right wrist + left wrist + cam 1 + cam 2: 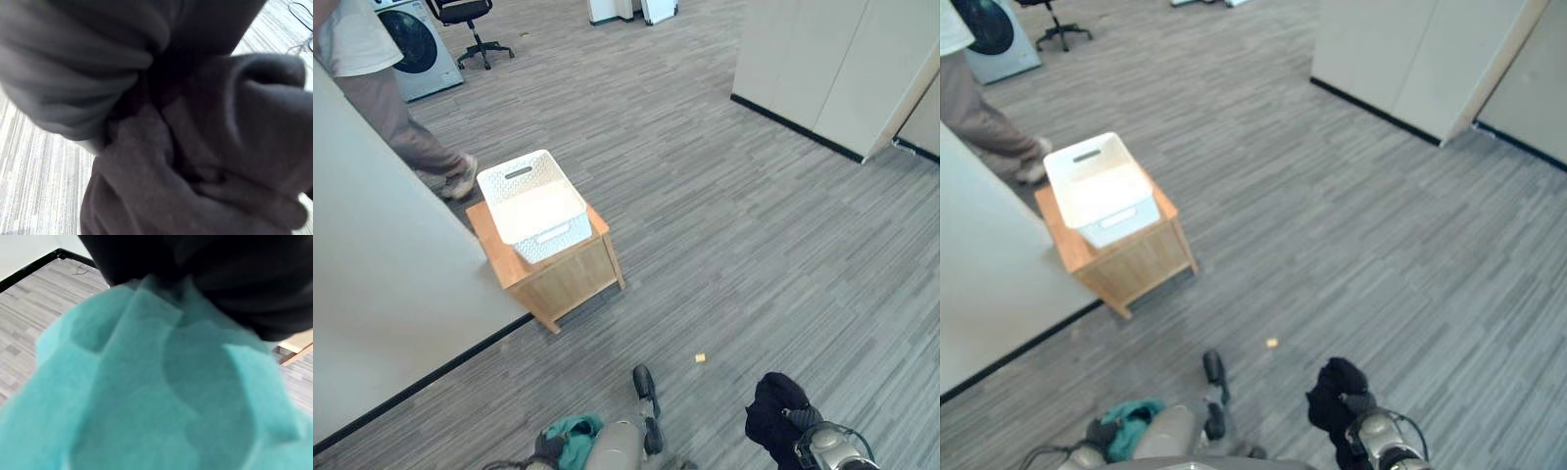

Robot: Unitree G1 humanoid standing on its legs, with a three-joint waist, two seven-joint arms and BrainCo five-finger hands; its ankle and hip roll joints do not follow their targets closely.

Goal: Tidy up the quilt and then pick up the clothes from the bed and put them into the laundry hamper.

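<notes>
down at the bottom of the left eye view, the left hand (551, 446) has a teal cloth (576, 437) bunched up against it. its dark fingers are closed on the cloth. from the left wrist view the teal cloth (146, 391) hangs from the fingers and covers what is past it.

over on the right side, the right hand (813, 436) has a black cloth (773, 411) in its grip. those fingers are closed on the black cloth (195, 161) too.

both cloths are low and near the robot, above the grey striped floor (754, 215). a small tan crumb (701, 358) lies on the floor between the two hands and a bit further out.

further out and to the left, a white laundry hamper (531, 204) sits on a small wooden worktop (558, 269). the hamper is well apart from both cloths. the worktop stands just beside a big pale wall panel (382, 284).

behind the hamper, a person (372, 88) is standing. far back are a washing machine (416, 44) and a black chair (470, 24).
</notes>
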